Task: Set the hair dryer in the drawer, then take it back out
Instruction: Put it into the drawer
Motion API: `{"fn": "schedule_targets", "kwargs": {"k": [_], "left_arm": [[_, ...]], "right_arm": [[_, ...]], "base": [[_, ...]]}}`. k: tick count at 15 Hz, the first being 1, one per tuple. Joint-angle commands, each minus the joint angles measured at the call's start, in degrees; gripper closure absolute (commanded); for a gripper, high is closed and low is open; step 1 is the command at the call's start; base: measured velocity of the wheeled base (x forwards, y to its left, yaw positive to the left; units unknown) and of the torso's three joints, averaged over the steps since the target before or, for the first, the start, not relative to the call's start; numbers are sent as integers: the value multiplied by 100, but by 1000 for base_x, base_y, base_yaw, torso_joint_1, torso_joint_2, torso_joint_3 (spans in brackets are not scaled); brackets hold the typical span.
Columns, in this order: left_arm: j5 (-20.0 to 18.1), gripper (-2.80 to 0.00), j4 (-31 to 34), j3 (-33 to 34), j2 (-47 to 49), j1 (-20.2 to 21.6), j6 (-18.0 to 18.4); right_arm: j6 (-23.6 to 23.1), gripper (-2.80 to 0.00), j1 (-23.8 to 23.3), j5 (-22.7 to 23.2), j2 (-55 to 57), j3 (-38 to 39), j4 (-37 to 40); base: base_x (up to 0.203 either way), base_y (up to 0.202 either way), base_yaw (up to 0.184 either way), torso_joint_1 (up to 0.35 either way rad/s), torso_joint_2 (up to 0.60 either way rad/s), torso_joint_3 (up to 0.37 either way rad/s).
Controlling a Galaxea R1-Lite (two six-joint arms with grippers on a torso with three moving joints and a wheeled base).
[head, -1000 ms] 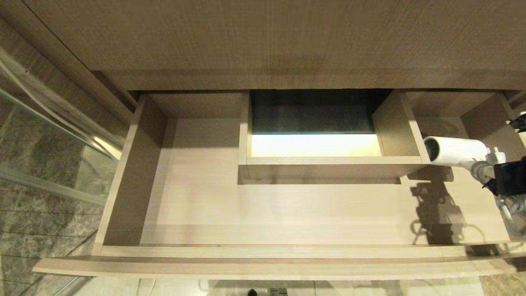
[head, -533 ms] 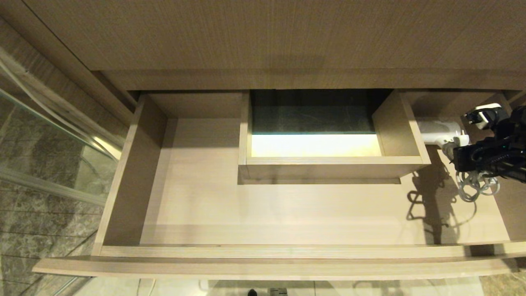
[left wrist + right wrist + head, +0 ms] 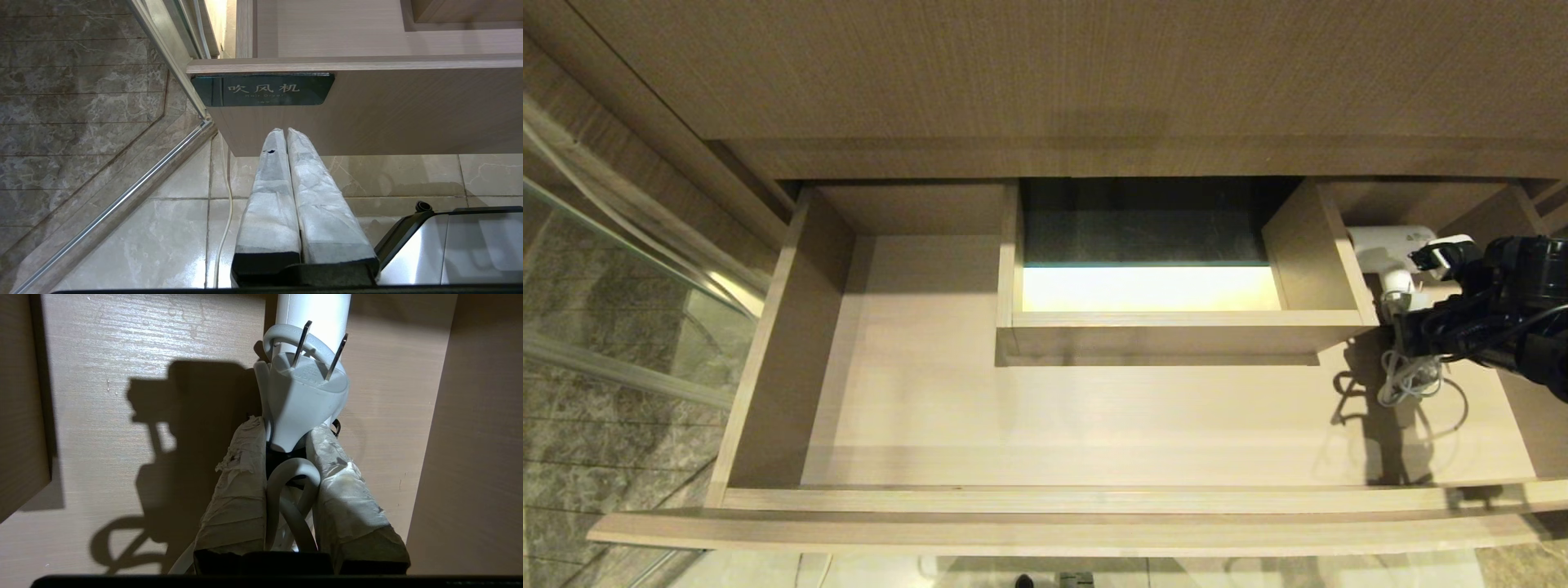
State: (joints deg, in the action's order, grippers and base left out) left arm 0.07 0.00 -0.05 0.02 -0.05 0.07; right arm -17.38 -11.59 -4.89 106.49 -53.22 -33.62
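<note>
The right gripper (image 3: 286,441) hides much of the white plastic hair dryer (image 3: 1382,245), squeezing its cord and plug, inside the light wooden drawer's (image 3: 1045,425) right back corner. Its dark label (image 3: 263,89) reads "Hair Dryer". The left gripper's (image 3: 282,132) fingers are pressed together.

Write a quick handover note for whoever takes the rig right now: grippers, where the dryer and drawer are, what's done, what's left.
Right gripper: shut on the hair dryer, pinching its handle with the cord and plug, low in the drawer's right-hand bay.
Left gripper: shut, empty, parked below the drawer front near the dark label.
Drawer: pulled open, nothing else in it.
Done: dryer carried into the drawer.
Left: release it. Whether it already rests on the drawer floor cannot be told.
</note>
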Motion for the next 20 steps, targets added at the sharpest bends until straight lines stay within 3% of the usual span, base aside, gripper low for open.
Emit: {"fn": "schedule_targets", "kwargs": {"k": [1,2,3,12,15,20], "left_arm": [[1,0,0,-2,-2,3,1],[1,0,0,-4,-2,-3,1],[1,0,0,3,-2,5,-5],[1,0,0,5,-2,-3,1],[1,0,0,4,-2,4,1],[1,0,0,-4,-2,5,1]], "right_arm": [[-19,0,-1,2,33,-8,-155],[-28,0,-1,-2,-17,26,-205],[-28,-280,-1,1,-84,60,-211],[-27,-280,-10,232,-1598,824,-34],[-25,-280,-10,503,-2557,809,890],[-27,-280,-10,588,-4595,426,3625]], "base": [[0,0,0,0,0,0],[0,0,0,2,26,-2],[0,0,0,0,0,0],[0,0,0,0,0,0],[0,0,0,0,0,0],[0,0,0,0,0,0]]}}
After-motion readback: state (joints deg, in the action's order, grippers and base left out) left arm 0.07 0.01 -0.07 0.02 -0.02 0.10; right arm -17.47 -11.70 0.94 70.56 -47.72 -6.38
